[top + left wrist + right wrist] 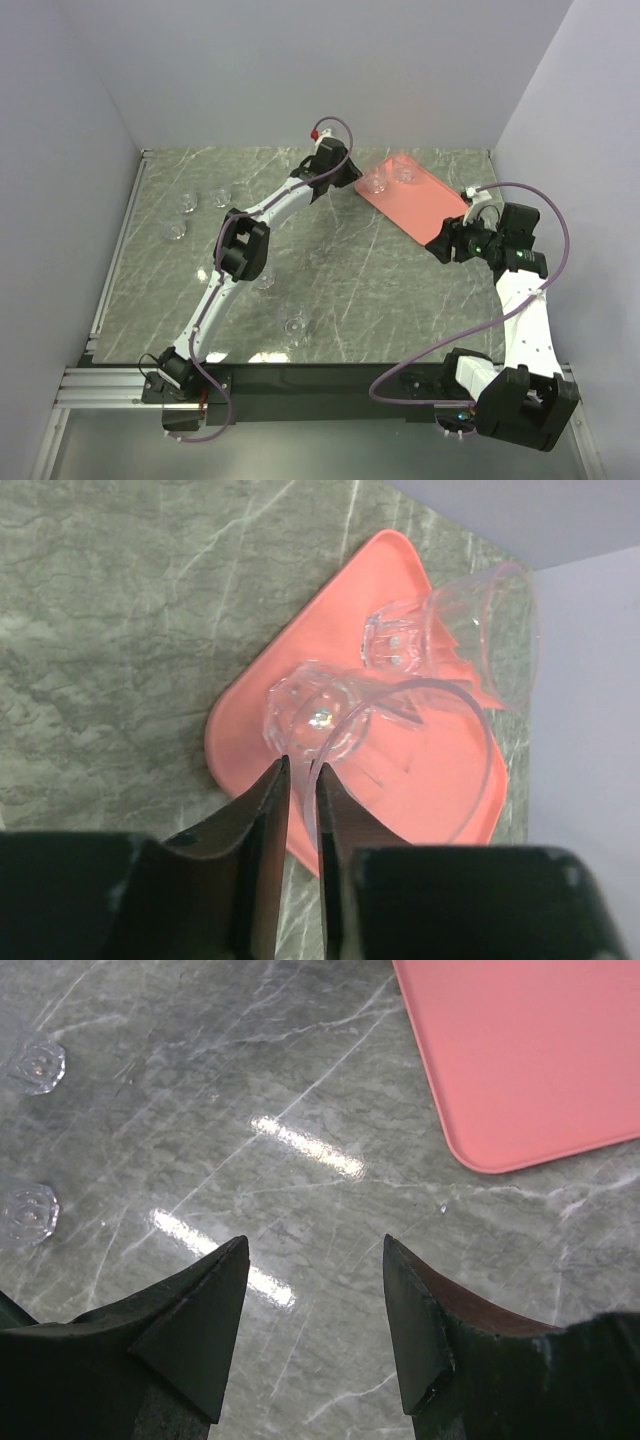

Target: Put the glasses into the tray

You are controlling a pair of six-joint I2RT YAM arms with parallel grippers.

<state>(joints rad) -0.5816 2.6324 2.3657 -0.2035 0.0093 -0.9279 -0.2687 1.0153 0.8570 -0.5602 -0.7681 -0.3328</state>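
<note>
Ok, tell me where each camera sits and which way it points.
Top external: above and behind the bases, looking down on the table; both arms show, left gripper at the tray, right gripper beside it.
Left wrist: on the left arm, facing two glasses on the tray past its close-set fingers.
Right wrist: on the right arm, facing table, a tray corner and two loose glasses between spread fingers.
Shared: all see the tray; top and left wrist see its two glasses.

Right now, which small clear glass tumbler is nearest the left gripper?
The tumbler on the salmon-pink rectangular tray, directly at the left gripper; the tray's second tumbler stands beyond it, the other tumblers on the marble table.
</note>
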